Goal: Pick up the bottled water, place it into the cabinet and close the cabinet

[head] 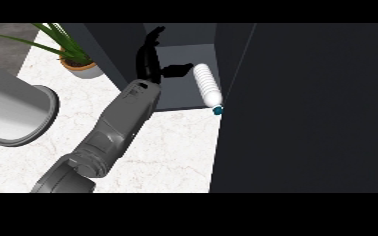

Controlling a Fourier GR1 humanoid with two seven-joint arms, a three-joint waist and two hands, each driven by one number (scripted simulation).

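The bottled water [208, 87], white with a teal cap, lies on its side on the cabinet's floor [173, 95]. Its cap points toward the front edge, close to the open dark door [295, 105] on the right. My left hand [150, 62] is inside the cabinet opening, just left of the bottle. It is open, with fingers stretched toward the back and the thumb pointing at the bottle's far end. It holds nothing. The grey forearm runs down to the lower left. My right hand does not show.
A potted plant [77, 62] stands at the back left on the white marble counter [177, 150]. A large grey round vessel [22, 115] sits at the left edge. The open cabinet door fills the whole right side of the view.
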